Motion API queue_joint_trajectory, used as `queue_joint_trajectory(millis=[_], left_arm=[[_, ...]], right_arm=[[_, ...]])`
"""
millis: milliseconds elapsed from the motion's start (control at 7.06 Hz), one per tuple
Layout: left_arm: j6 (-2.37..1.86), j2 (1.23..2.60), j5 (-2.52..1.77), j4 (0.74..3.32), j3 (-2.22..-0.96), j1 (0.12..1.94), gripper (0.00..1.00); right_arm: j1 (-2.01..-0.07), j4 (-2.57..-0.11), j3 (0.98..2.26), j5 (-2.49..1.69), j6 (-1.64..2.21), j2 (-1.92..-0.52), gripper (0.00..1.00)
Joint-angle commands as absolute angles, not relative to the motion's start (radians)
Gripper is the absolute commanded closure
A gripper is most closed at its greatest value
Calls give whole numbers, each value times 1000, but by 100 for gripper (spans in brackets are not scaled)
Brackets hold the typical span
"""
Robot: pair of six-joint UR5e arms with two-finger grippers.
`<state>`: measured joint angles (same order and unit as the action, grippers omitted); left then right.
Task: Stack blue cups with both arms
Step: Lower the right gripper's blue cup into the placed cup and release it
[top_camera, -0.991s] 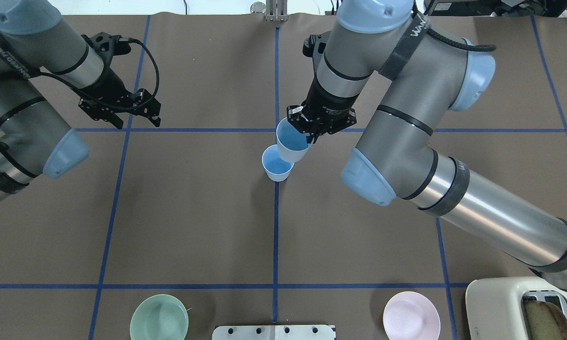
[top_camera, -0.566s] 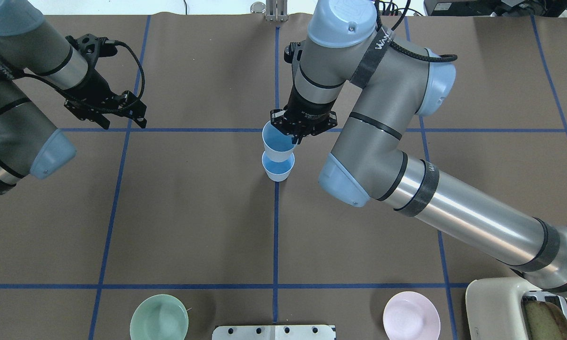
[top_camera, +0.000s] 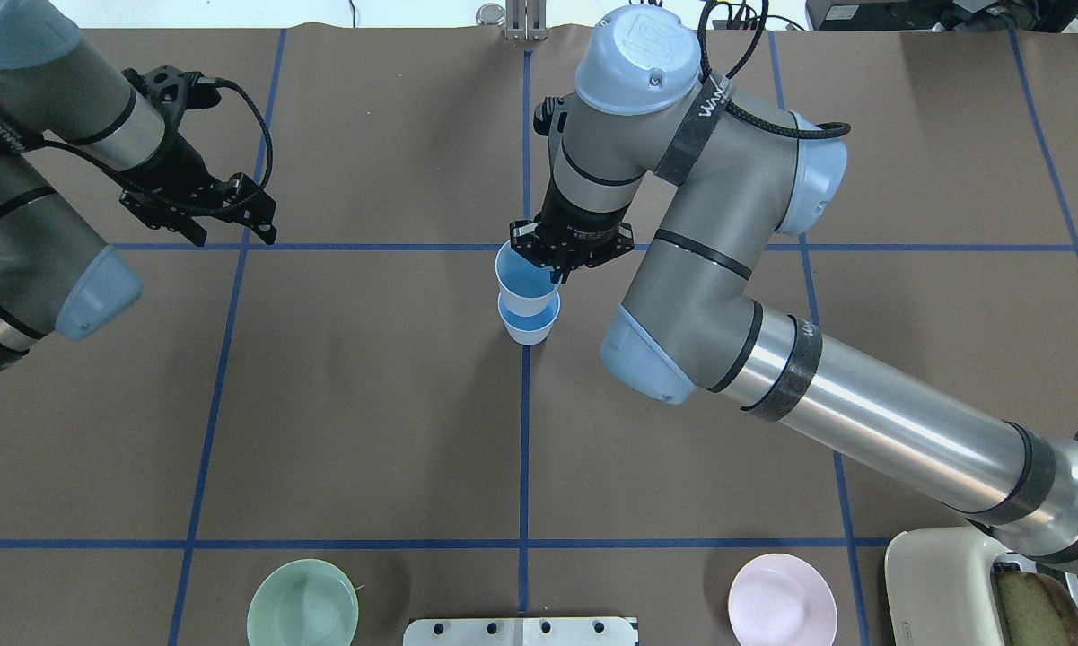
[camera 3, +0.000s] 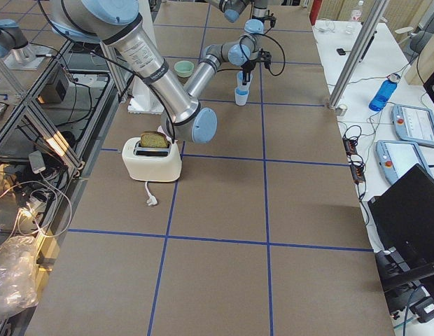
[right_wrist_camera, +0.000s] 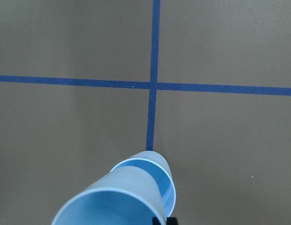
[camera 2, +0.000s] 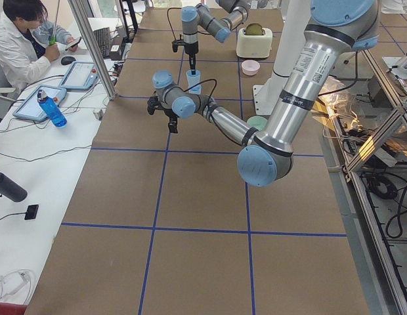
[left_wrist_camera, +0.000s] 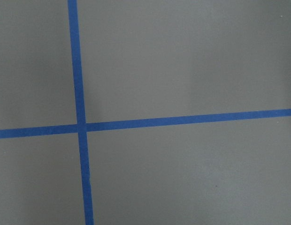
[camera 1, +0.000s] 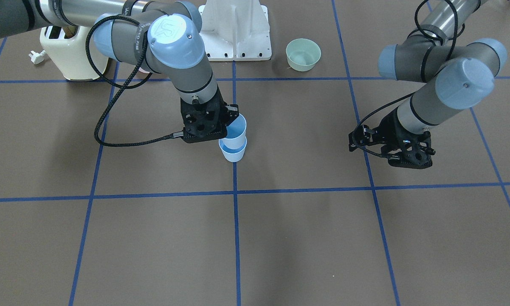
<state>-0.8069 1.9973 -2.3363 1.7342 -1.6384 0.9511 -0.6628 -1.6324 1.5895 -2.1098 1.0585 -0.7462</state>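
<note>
**Inspector:** Cup positions?

**Assessor:** The lower cup (top_camera: pixel 529 327) stands on the worktop (top_camera: pixel 368 404) at centre frame, on the vertical tape line (top_camera: pixel 524 431). The upper cup (top_camera: pixel 521 280) is upright above it, mouths up, axes vertical.

**Inspector:** Hands?

**Assessor:** The right hand (top_camera: pixel 558 266) clamps the upper cup's rim, hiding its upper-right edge. The left hand (top_camera: pixel 233 229), upper left, is spread and empty.

**Inspector:** View discrepancies?

**Assessor:** None; the front, top and right wrist views all show the upper base inside the lower rim.
</note>
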Motion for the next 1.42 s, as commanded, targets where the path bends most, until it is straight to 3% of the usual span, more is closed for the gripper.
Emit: queue_joint_trajectory(millis=[0,708,850,991,1274], left_arm=[[-807,1996,-2335,1735,-1638,951,3],[-807,1994,-2329,1736,-1638,950,3],[-807,1994,-2329,1736,-1637,950,3],[-807,1994,-2329,1736,-1637,950,3],[-807,1994,-2327,1736,-1637,950,3]], right_arm=[[-653,-1632,1589,-2103,1058,-749,100],[-655,-1631,1591,-2100,1058,-750,100],[-655,-1631,1591,-2100,1058,-750,95],[-655,-1629,1591,-2100,1058,-750,78],[-655,-1629,1591,-2100,1058,-749,69]])
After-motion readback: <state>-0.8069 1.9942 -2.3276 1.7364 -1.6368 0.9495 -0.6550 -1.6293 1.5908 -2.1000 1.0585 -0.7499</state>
